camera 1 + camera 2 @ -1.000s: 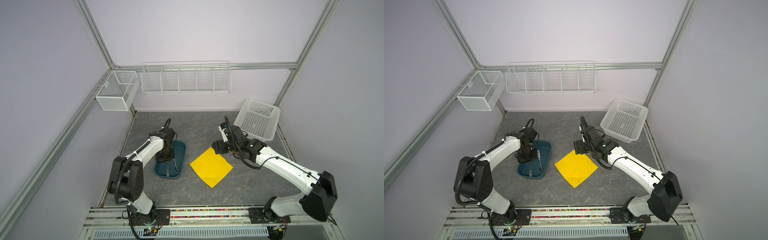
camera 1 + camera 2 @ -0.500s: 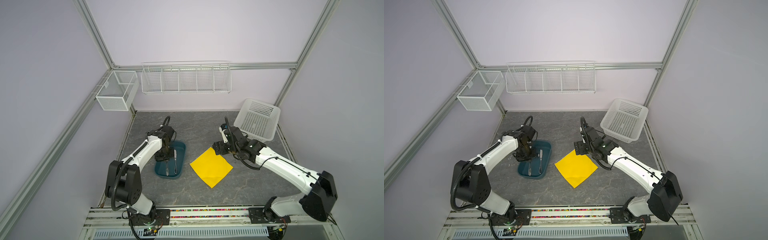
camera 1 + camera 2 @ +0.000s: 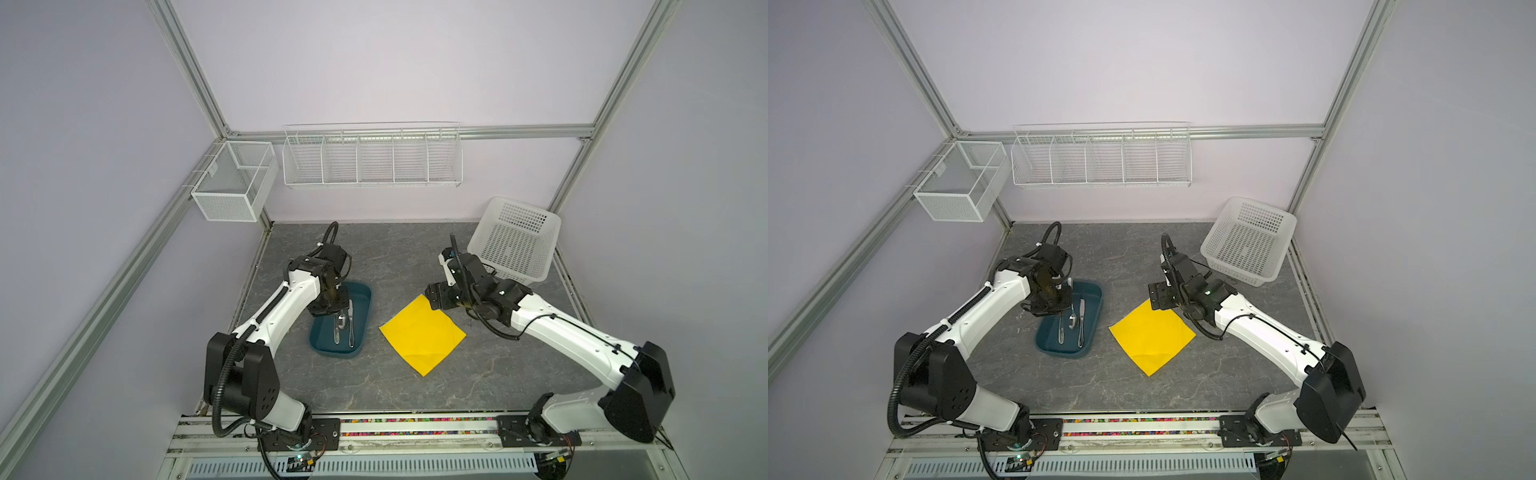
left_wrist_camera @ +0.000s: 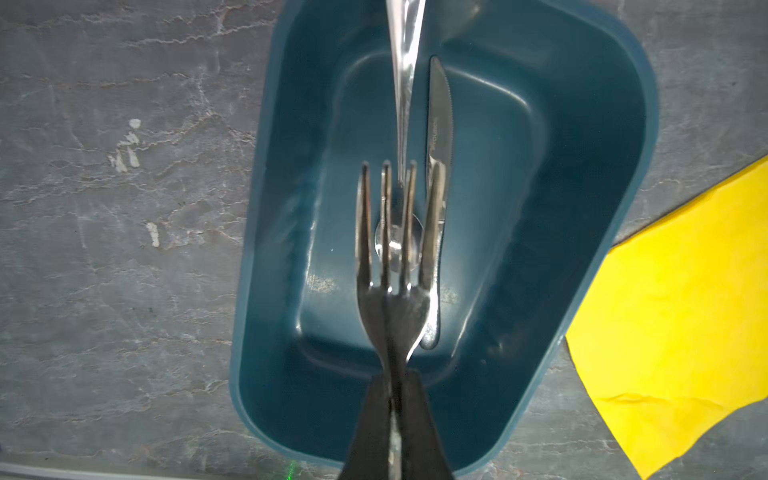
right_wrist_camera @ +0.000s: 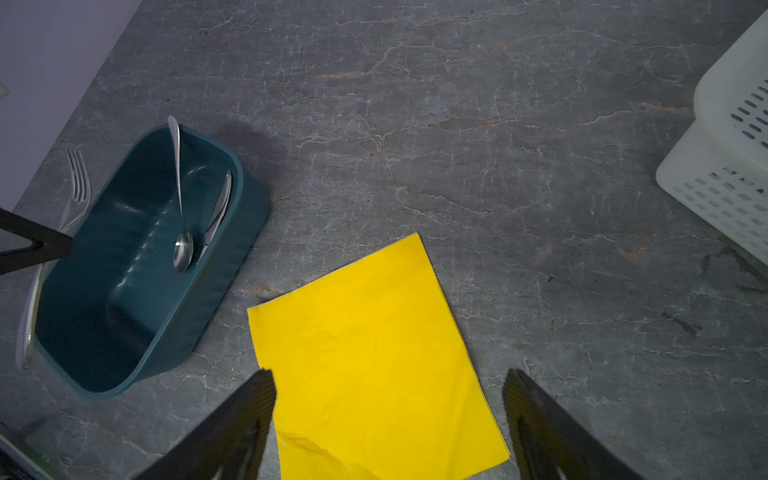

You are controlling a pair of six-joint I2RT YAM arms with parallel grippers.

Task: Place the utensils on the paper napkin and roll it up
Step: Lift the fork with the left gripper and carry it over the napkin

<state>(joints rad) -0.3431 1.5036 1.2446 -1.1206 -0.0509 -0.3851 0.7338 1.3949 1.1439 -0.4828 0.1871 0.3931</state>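
Over the last second the left arm has drawn its wrist back and up over the tray (image 3: 332, 353); the right arm has not moved.

Current state:
- The left gripper (image 4: 392, 376) is pressed tight on the fork (image 4: 392, 291), just behind the head. I see the tines pointing away from the wrist, and I judge them clear of the tray floor.
- The spoon (image 4: 401, 104) and the knife (image 4: 436, 124) lie side by side in the tray, below the fork. The spoon's handle leans on the far rim.
- The paper napkin (image 3: 422, 332) lies flat on the table beside the tray. It carries no utensil yet.
- The right gripper (image 5: 389, 374) is spread wide and hovers over one corner of the napkin. I cannot tell whether it touches the sheet.

Step in hand, as I judge it: transfer the fork to the napkin.
1. I raise the fork until the hidden handle end clears the tray rim.
2. I move sideways and keep the fork level, because a pinch near the head may let the handle swing.
3. I set the fork down inside the sheet's edges and parallel to one edge, leaving room for two more pieces.
4. I open only when the metal rests on the paper, so that the thin sheet does not shift.
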